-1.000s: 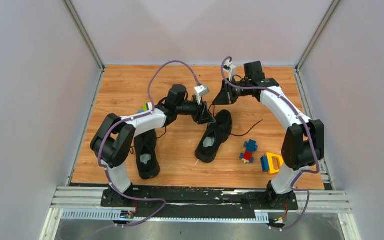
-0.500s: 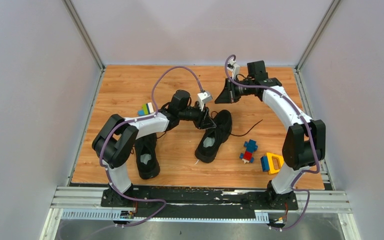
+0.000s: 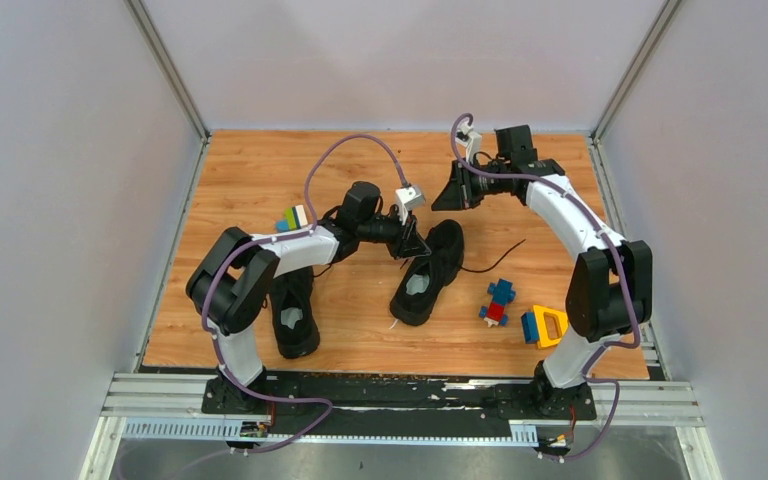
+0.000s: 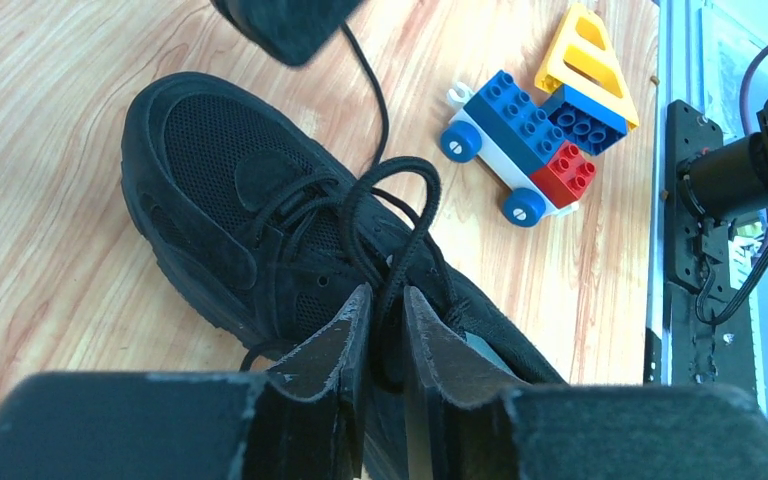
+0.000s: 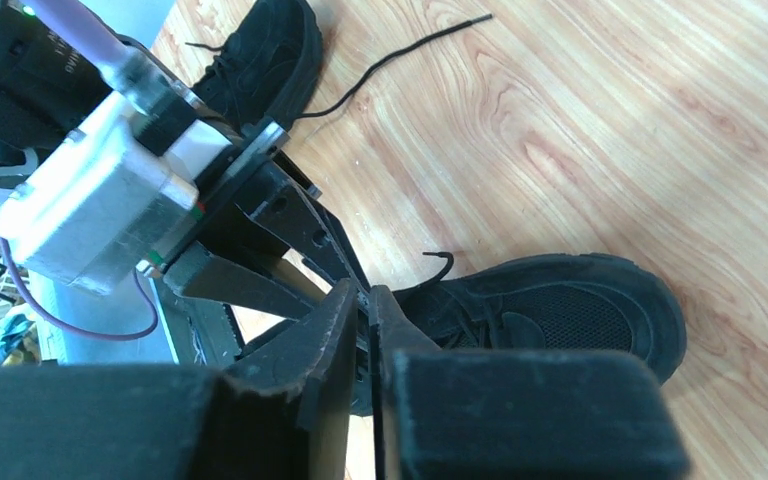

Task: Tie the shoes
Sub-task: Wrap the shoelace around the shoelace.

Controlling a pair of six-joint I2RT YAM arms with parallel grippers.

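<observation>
Noted shoe (image 4: 210,170) at centre of the top view, flat on the table (image 3: 260,170), toe toward the far wall; other shoe (image 3: 293,305) at lower left, partly under the left arm, not touched by either gripper

Found left gripper (image 4: 387,300) low over the first shoe's tongue, jaws nearly together with a lace loop (image 4: 412,240) standing between them; cannot tell whether pinched firm or only straddled. Judged as keeping the loop upright, ready for wrapping the second strand round it

Found right gripper (image 5: 364,295) raised above and beyond the toe, upper centre of the top view, jaws all but touching, nothing seen between them. Judged as parked clear of the loop, ahead of fetching the free lace (image 4: 372,85), slack on the wood off the shoe's right side

No bow seen on the first shoe; judged early in the task

Toy blocks (image 4: 520,150) at right of the top view, near the free lace but apart from it; possible snag on dragging the strand that way
</observation>
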